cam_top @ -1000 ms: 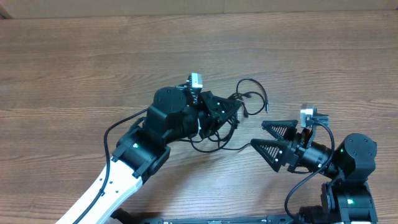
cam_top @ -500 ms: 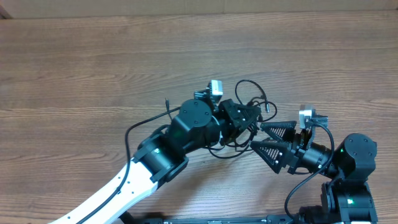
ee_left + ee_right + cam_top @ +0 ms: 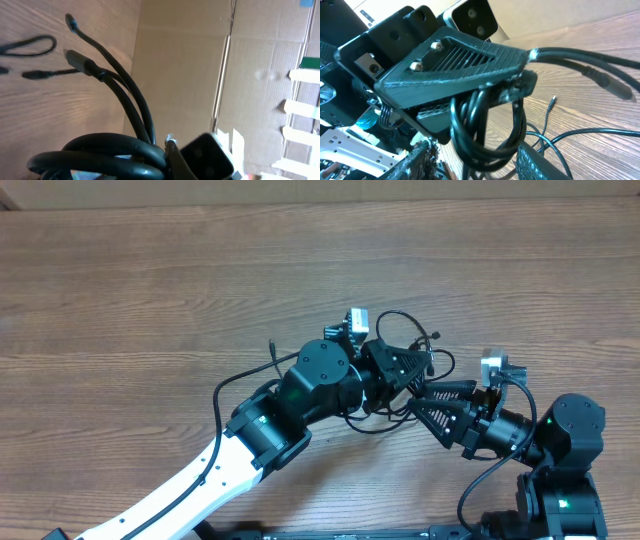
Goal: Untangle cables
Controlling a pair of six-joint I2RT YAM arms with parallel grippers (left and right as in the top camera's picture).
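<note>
Right now the cables (image 3: 100, 152) hang as a coiled bunch from my left gripper (image 3: 408, 372), which is clamped on them over the table (image 3: 150, 280), with the loose plug ends reaching out past its fingertips. The loops droop between the spread fingers of my right gripper (image 3: 420, 399), just beside the left. The strands run crosswise to those fingers, so I judge that closing them would catch a loop.

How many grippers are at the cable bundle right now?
2. The left gripper is shut on the cables at mid-table; the right gripper, fingers open, straddles their hanging loops from the right. Contact there is unclear.
</note>
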